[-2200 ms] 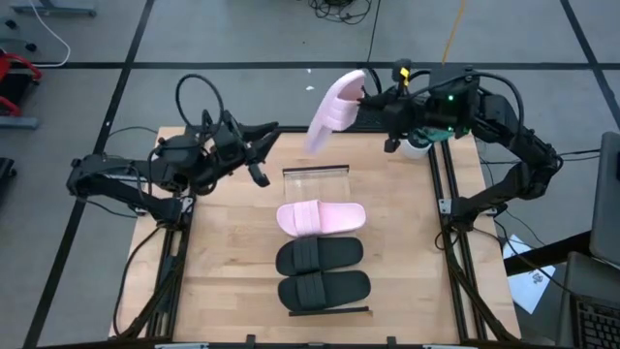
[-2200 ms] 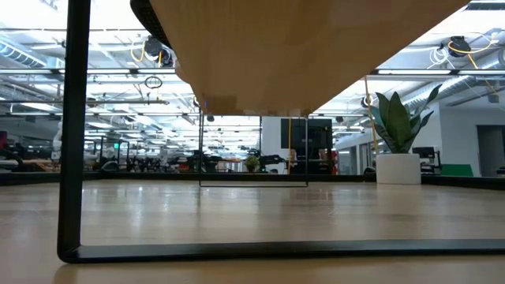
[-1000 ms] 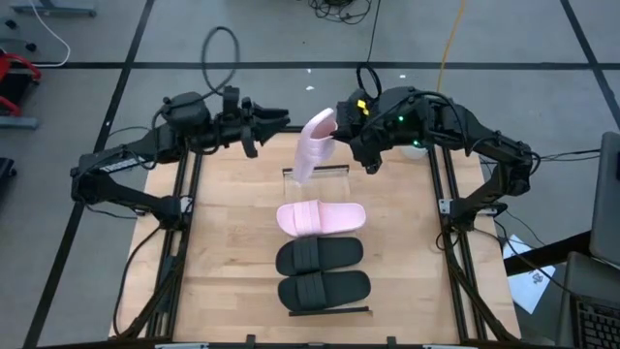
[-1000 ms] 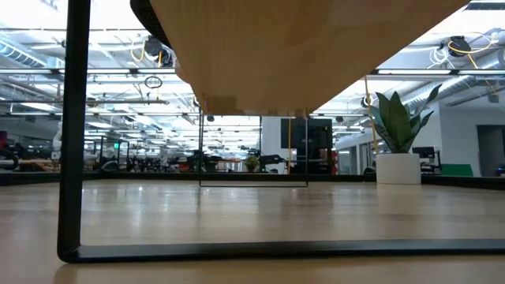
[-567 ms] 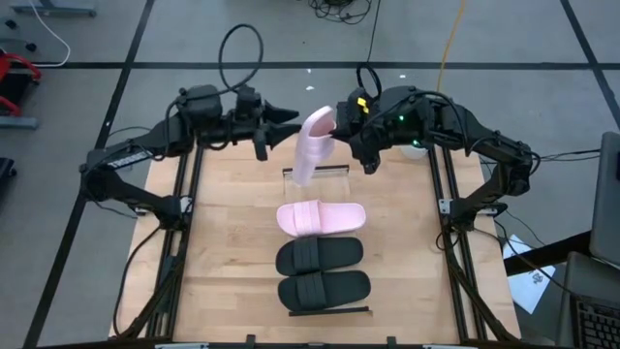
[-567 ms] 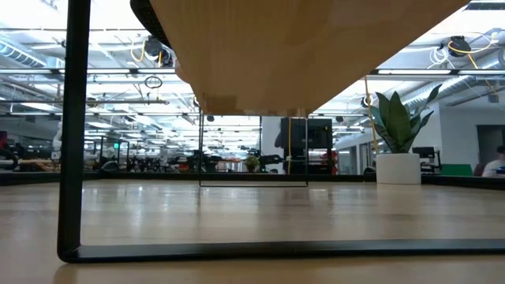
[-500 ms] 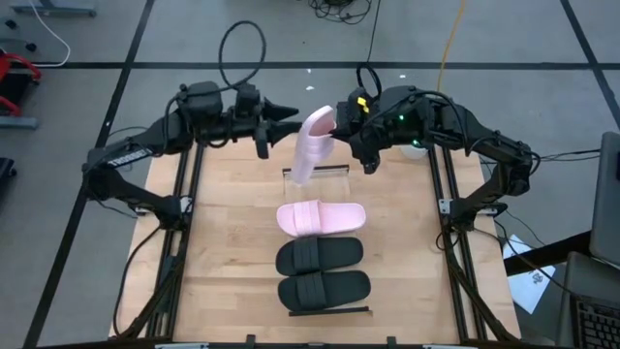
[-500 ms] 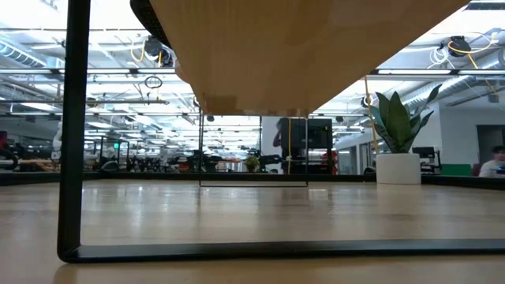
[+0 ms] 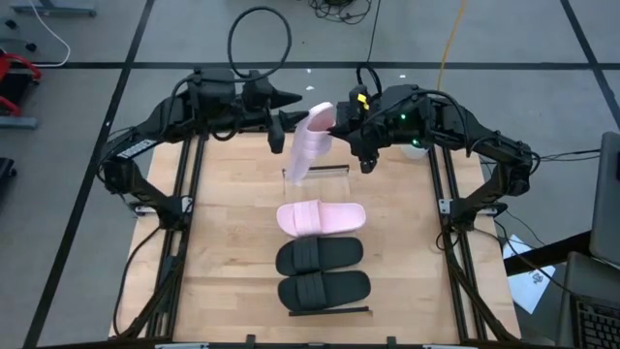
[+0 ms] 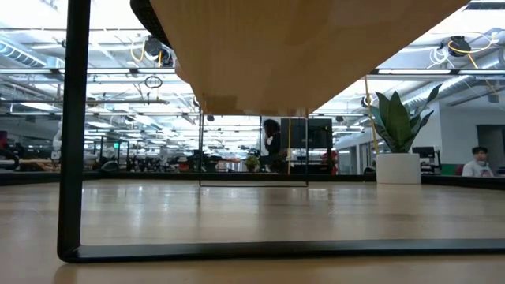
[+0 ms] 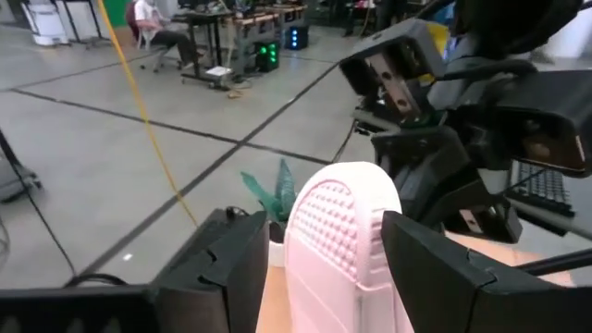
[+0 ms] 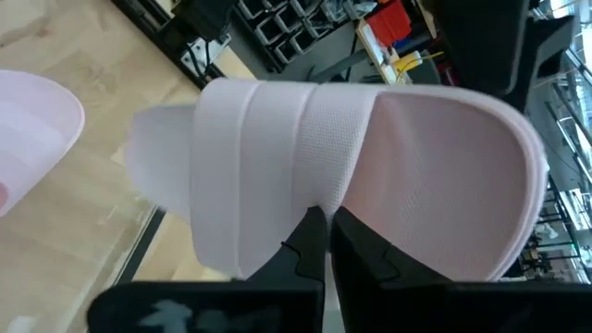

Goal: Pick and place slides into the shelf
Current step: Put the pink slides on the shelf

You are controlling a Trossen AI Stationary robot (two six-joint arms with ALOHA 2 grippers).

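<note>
High view: the right claw (image 9: 334, 124) was clamped shut on the strap edge of a pink slide (image 9: 308, 145), which hung over the far end of the shelf (image 9: 316, 173), its long axis running steeply down from the raised end by the claw to the lower end over the bare planks; the left claw (image 9: 281, 118) stood spread just beside that raised end, and in the left wrist view its fingers (image 11: 218, 266) flanked the slide's end without visibly pressing it, so it held nothing yet; both arms were equally near. On the shelf lay three slides crosswise: the second pink slide (image 9: 321, 218), then two black ones (image 9: 320, 256) toward the near end; the far slot was free. The worktop (image 9: 232, 242) carried the shelf.
</note>
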